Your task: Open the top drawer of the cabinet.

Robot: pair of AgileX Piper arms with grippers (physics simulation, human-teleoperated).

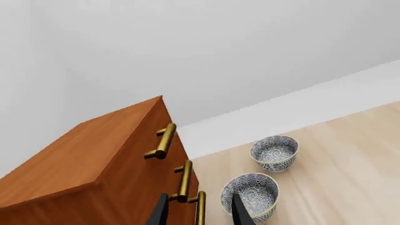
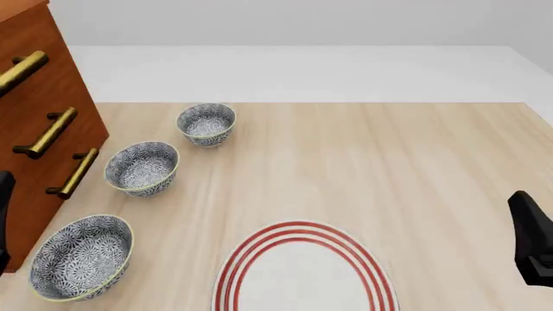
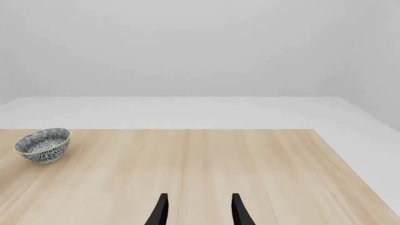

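The cabinet [image 2: 61, 103] is a reddish-brown chest at the table's far left, also seen in the left wrist view [image 1: 75, 159]. Its top drawer [image 2: 54, 48] looks flush and shut, with a brass bar handle [image 2: 22, 70] [image 1: 163, 140]. Two like handles [image 2: 48, 133] [image 2: 74, 173] sit below it. My left gripper [image 1: 198, 212] is open; between its dark fingers show the lowest handle [image 1: 200, 209] and the lower end of the middle one, nothing gripped. Only dark bits of it show at the front view's left edge. My right gripper [image 3: 198, 211] hangs open over bare table at the right.
Three patterned bowls [image 2: 207, 123] [image 2: 142, 167] [image 2: 82, 256] line up on the table beside the cabinet front. A white plate with red rings [image 2: 302, 272] lies at the near middle. The right arm [image 2: 531, 240] is at the right edge.
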